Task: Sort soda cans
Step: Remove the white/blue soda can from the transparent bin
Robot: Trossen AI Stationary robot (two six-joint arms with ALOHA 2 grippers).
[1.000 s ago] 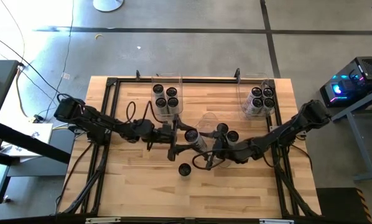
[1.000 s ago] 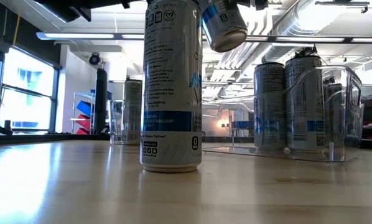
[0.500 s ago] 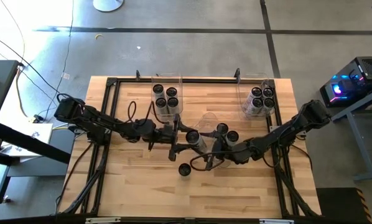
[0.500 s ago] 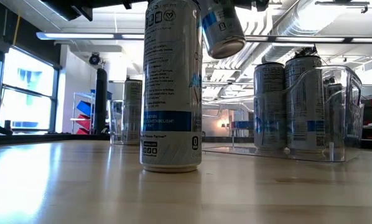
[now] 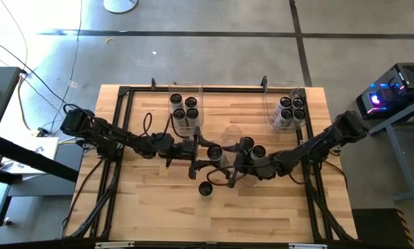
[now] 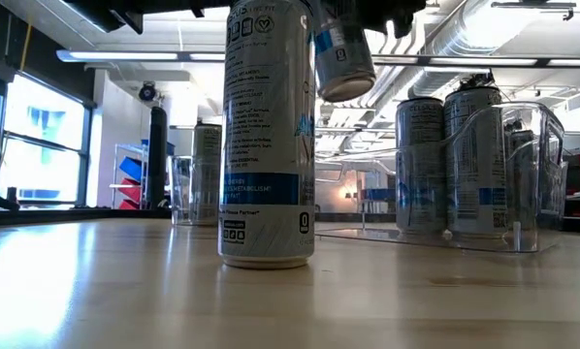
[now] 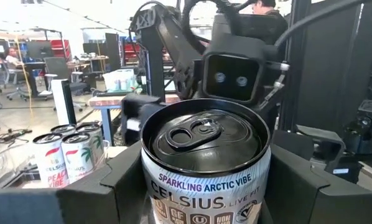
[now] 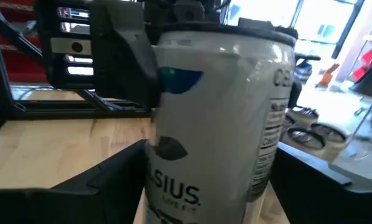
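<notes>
A soda can (image 5: 216, 152) with a dark top and a white, blue-lettered side hangs above the table's middle; in the low view its lower end (image 6: 344, 68) shows. My left gripper (image 7: 204, 186) is shut on it. My right gripper (image 8: 217, 186) faces it from the other side, open, its fingers standing on either side of the same can (image 8: 217, 118). Another can (image 5: 205, 188) stands on its base on the table near the front, and it is large in the low view (image 6: 268, 136). My left gripper pinches the can's side wall just below the top rim (image 7: 150, 177) between its two fingers, one on each side. The fingers come level from the table's left. The can hangs clear of the table, top up, nearly upright.
A clear bin (image 5: 185, 91) at the far left-centre holds four cans. Another bin (image 5: 302, 104) at the far right holds several. Two cans (image 5: 253, 146) stand just behind my right gripper. A black frame (image 5: 124, 93) runs along the table's edges.
The lifted can has tipped from a slant to nearly upright and has sunk a little. My right gripper has turned at the wrist and edged toward the table's left.
</notes>
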